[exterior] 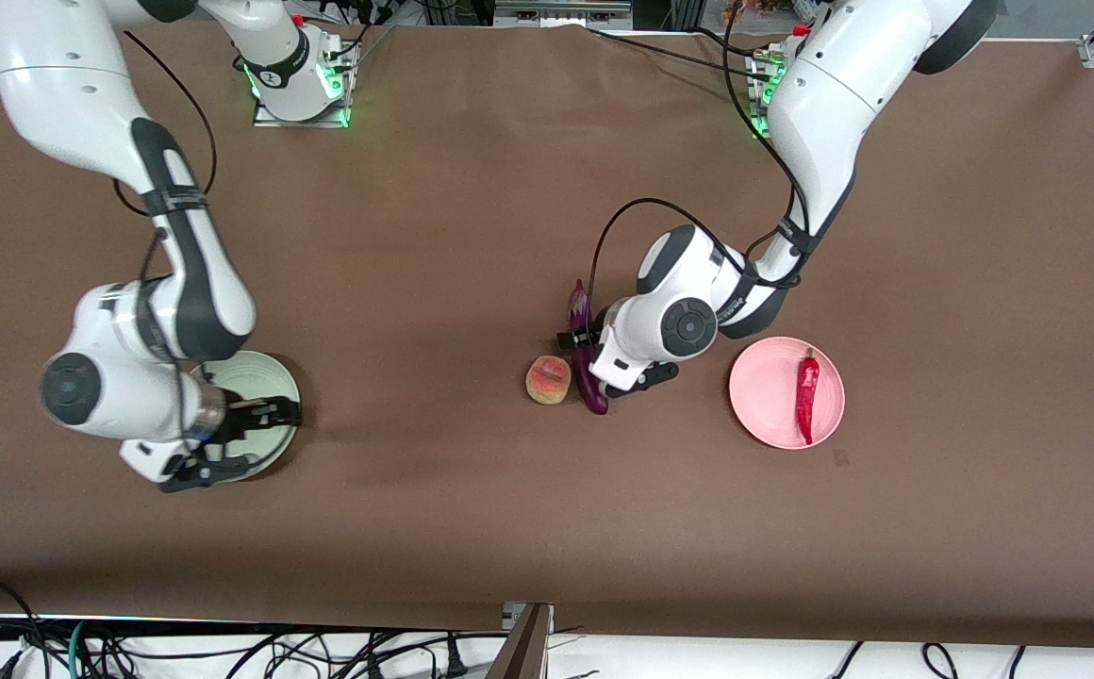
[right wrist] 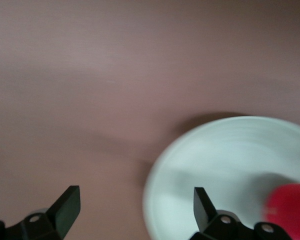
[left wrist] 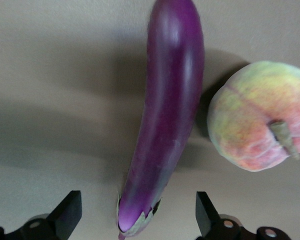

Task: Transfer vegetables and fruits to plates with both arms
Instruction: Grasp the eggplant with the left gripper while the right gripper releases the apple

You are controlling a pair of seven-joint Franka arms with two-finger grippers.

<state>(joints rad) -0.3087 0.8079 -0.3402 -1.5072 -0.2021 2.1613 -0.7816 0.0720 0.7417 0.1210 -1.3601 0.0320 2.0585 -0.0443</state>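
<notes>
The purple eggplant (exterior: 590, 382) lies on the table with the peach (exterior: 548, 379) right beside it. My left gripper (exterior: 609, 360) is low over the eggplant, open. In the left wrist view its fingertips (left wrist: 70, 207) stand on either side of the eggplant's (left wrist: 165, 125) stem end, not touching it, and the peach (left wrist: 260, 115) shows beside it. The red chili (exterior: 806, 394) lies on the pink plate (exterior: 764, 396). My right gripper (exterior: 250, 437) is open and empty over the rim of the mint green plate (exterior: 259, 377). The right wrist view shows that plate (right wrist: 215, 165) with a red fruit (right wrist: 290, 210) on it.
Brown tabletop all round. The pink plate is toward the left arm's end, the green plate toward the right arm's end, with the eggplant and peach on the table between them. Cables trail off the table edge nearest the front camera.
</notes>
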